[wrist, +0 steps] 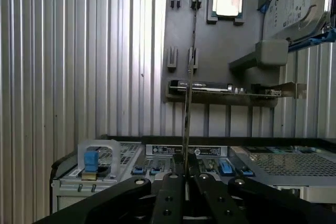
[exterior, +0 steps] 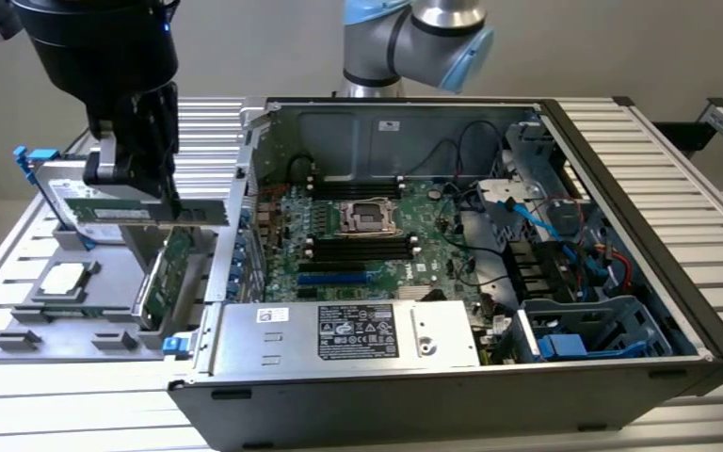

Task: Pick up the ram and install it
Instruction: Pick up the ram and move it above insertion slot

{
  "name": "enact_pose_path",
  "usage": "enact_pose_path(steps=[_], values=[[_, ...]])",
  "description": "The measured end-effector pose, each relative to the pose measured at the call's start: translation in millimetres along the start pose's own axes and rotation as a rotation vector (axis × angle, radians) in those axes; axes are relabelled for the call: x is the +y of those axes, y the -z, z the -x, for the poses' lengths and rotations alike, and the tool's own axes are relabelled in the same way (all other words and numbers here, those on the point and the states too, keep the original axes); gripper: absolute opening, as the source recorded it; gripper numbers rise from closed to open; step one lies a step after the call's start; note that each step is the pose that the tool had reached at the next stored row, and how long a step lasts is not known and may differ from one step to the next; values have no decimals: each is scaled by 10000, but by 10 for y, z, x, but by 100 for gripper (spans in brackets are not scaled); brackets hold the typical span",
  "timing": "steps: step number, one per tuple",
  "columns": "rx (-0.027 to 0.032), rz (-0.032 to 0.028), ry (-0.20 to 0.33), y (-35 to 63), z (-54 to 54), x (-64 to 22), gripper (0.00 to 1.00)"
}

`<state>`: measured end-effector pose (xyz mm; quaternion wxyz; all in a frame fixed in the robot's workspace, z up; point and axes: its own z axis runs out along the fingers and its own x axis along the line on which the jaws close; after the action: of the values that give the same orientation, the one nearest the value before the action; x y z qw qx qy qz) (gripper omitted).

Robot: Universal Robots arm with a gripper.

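Note:
The ram (exterior: 199, 214) is a thin green stick held level in the air above the grey tray (exterior: 35, 325), at the exterior view's left. My gripper (exterior: 148, 193) is shut on its upper edge, coming down from above. In the wrist view the ram (wrist: 186, 103) shows edge-on as a thin line rising from between the black fingers (wrist: 168, 190) of my gripper (wrist: 186, 170). The open computer case (exterior: 613, 188) lies to the exterior view's right, with black memory slots (exterior: 361, 247) on its green motherboard (exterior: 336, 268).
A broader green expansion card (exterior: 167, 268) stands in the tray below the ram. A processor (exterior: 63, 278) and a silver hard drive with blue rails (exterior: 38, 169) also sit on the tray. Cables and a drive cage (exterior: 587, 330) crowd the case's right side.

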<state>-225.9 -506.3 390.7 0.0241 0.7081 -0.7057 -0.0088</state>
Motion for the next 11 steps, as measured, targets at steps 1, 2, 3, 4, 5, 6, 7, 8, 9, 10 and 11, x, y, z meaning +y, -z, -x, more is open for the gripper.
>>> enact_pose_path(steps=[1, 2, 3, 4, 5, 6, 7, 8, 9, 10, 11], values=[[0, 0, 4, 1, 5, -19, 14], [0, -1, 8, 3, 11, -37, 14], [0, -1, 10, 3, 18, -56, 14], [-1, -1, 12, 4, 28, -74, 14], [-1, -3, 13, 5, 41, -94, 14], [-1, -3, 13, 7, 54, -111, 14], [0, -6, 13, 8, 68, -129, 14], [0, -7, 13, 9, 82, -147, 14], [0, -8, 14, 10, 96, -164, 14], [0, -10, 15, 11, 110, -182, 14], [0, -12, 15, 12, 124, -200, 14]])
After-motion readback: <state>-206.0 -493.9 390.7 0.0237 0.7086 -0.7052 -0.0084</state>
